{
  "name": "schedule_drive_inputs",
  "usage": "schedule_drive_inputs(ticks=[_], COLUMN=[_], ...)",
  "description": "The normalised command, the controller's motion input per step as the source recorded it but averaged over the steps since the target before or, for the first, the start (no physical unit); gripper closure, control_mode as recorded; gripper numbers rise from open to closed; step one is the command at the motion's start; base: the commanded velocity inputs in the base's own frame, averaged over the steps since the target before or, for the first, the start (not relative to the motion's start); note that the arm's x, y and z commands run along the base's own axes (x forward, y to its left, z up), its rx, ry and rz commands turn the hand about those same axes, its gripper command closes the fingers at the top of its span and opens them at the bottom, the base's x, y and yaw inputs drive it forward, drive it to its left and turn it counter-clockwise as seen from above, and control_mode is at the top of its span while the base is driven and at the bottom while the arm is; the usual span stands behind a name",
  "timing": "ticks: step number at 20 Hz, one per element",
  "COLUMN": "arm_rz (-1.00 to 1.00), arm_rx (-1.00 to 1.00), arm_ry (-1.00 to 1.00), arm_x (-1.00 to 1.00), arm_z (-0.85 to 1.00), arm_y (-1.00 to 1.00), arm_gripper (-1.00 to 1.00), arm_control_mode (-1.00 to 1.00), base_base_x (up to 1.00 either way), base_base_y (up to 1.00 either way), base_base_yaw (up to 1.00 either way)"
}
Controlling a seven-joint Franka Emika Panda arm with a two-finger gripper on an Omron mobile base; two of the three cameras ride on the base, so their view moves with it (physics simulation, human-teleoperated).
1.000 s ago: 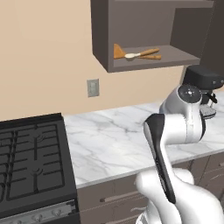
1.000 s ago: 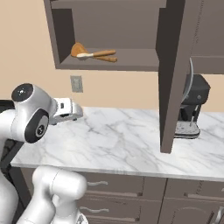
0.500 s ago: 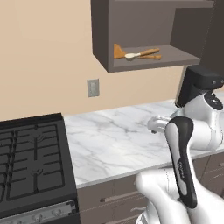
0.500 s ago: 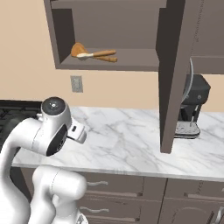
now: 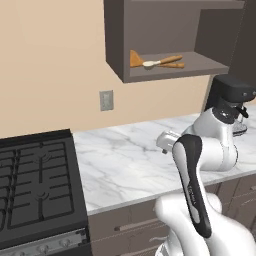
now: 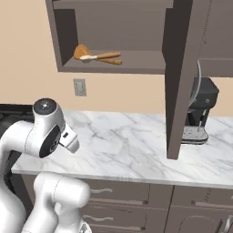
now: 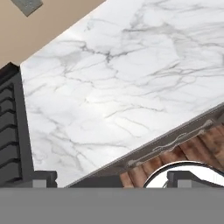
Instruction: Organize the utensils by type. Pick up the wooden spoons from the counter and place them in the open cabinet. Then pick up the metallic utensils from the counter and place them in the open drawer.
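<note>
Gripper (image 7: 111, 177) wide open, nothing held, hanging over the counter (image 5: 125, 165) near its front edge. Hand view: bare marble ahead of the fingertips, stove (image 5: 35, 185) off to one side, drawer fronts below the edge. Two wooden spoons (image 6: 98, 57) lie touching on the open cabinet (image 6: 113, 68) shelf, high above the gripper: one with a brown bowl, one with a pale bowl. One coffee machine (image 6: 200, 111) on the counter, well apart from the gripper. One wall outlet (image 5: 106, 100) behind.

No text, label, brand, number or sign can be read anywhere in these views. The coffee machine (image 6: 201, 109) and the wall outlet (image 5: 106, 100) carry no legible marking.
</note>
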Motion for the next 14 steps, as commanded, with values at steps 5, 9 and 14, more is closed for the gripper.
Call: schedule_drive_inputs(ticks=[5,9,14], arm_rz=[-0.22,-0.01,0.0], arm_rx=[-0.03,-0.01,0.0], arm_ry=[0.0,0.01,0.0], arm_x=[-0.13,-0.01,-0.03], arm_z=[-0.19,-0.02,0.0], arm_y=[0.15,0.0,0.0], arm_gripper=[-1.0,-1.0,-1.0], arm_control_mode=[-1.0,-1.0,1.0], base_base_x=[0.0,0.0,-0.16], base_base_y=[0.0,0.0,0.0], base_base_yaw=[0.0,0.0,0.0])
